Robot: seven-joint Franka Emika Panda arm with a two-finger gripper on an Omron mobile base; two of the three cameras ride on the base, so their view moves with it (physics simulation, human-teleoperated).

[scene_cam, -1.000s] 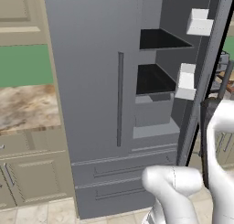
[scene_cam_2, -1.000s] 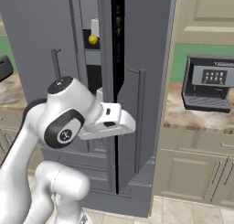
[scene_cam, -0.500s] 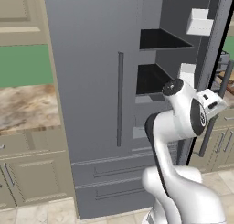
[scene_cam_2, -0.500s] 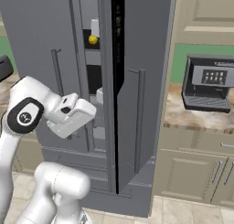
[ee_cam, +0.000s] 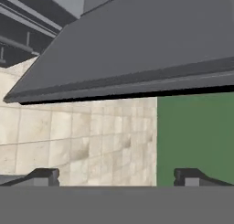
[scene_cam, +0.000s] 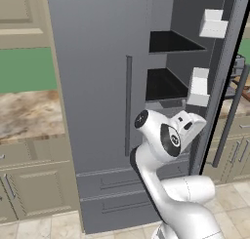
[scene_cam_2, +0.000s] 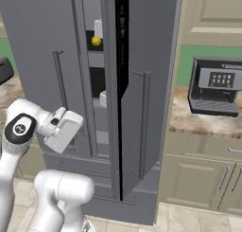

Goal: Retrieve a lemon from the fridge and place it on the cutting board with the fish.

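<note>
From the right base view, the robot's hand [scene_cam_2: 64,130] hangs low at the left, in front of the fridge [scene_cam_2: 151,51]. The fingers [ee_cam: 45,176] stand wide apart, gripping nothing. Up in the gap between the doors sits the lemon [scene_cam_2: 96,41], seemingly on a dark shelf, though that is hard to tell. At the right, a coffee machine [scene_cam_2: 215,86] stands on the bench [scene_cam_2: 189,124].

There's a coffee machine [scene_cam_2: 215,92] sitting on the marbled bench [scene_cam_2: 208,122] on the right, green wall [scene_cam_2: 191,60] behind it. Beige cabinets [scene_cam_2: 203,172] run underneath and above, and the floor [scene_cam_2: 189,218] is pale tile. Another stretch of marbled bench [scene_cam: 27,114] shows on the left.
</note>
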